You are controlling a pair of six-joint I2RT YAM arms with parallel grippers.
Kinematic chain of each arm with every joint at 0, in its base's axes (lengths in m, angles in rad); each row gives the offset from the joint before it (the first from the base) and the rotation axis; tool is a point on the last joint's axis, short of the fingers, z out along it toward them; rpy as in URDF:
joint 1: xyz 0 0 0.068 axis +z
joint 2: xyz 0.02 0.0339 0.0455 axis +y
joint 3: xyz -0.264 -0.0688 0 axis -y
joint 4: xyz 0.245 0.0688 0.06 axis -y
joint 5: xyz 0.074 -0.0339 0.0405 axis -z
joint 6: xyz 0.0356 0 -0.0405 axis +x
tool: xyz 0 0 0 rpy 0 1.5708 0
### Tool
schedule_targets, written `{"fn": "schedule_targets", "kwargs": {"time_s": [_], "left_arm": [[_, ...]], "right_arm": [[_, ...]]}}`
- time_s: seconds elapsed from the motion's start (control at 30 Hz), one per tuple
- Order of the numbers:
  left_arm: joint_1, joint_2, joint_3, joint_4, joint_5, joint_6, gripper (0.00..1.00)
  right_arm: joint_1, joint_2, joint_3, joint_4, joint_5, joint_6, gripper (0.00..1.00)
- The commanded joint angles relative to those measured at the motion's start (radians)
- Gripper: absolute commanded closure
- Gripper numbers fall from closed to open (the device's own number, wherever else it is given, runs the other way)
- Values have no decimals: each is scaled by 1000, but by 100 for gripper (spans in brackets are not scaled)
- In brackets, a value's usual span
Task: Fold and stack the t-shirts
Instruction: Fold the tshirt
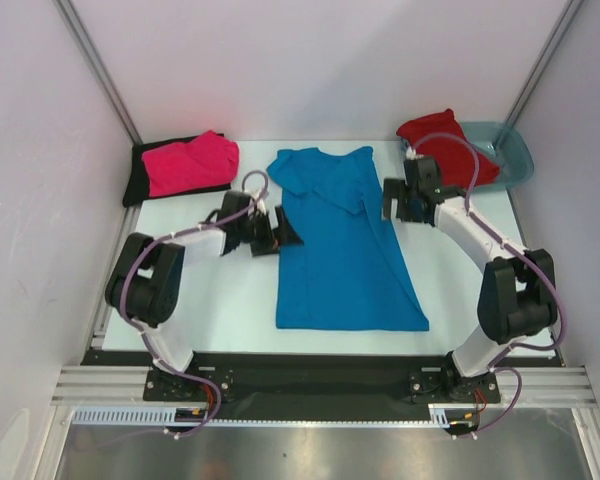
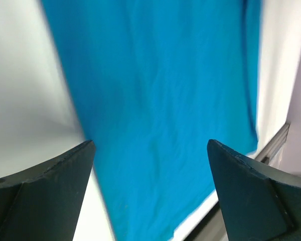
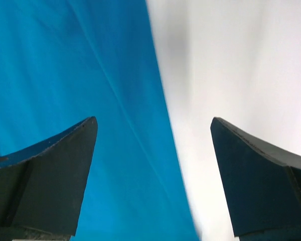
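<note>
The bright blue t-shirt [image 1: 345, 245] lies flat in the middle of the white table, its sleeves folded inward over the chest. My left gripper [image 1: 280, 232] hovers open over the shirt's left edge; the left wrist view shows blue cloth [image 2: 160, 100] below the spread jaws of that gripper [image 2: 150, 145], nothing between them. My right gripper [image 1: 395, 200] stands open at the shirt's right edge, which runs between the jaws of this gripper [image 3: 153, 120] with blue cloth [image 3: 65, 75] on the left. A hot pink t-shirt [image 1: 190, 162] rests folded on a black one [image 1: 138, 180] at the back left. A red t-shirt [image 1: 442, 140] sits at the back right.
A translucent teal tub [image 1: 515, 155] holds the red shirt in the back right corner. White walls and metal posts close in the table on three sides. Bare white tabletop [image 1: 230, 290] shows left of the blue shirt, and a black rail [image 1: 310, 365] runs along the near edge.
</note>
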Motion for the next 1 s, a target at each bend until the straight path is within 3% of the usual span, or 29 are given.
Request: {"fn": "schedule_targets", "kwargs": {"time_s": [0.0, 0.23, 0.47, 0.6, 0.97], "left_arm": [[-65, -173, -137, 112, -16, -38, 0], [-182, -209, -264, 224, 57, -96, 0], [-302, -187, -243, 224, 46, -94, 0], [-323, -207, -234, 150, -10, -46, 0], [-322, -221, -220, 110, 15, 2, 0]], "right_arm": [[0, -126, -107, -61, 27, 97, 0], [52, -269, -253, -168, 84, 175, 0], [196, -344, -306, -349, 160, 347, 11], [305, -411, -377, -429, 280, 502, 13], [362, -571, -438, -610, 378, 815, 14]]}}
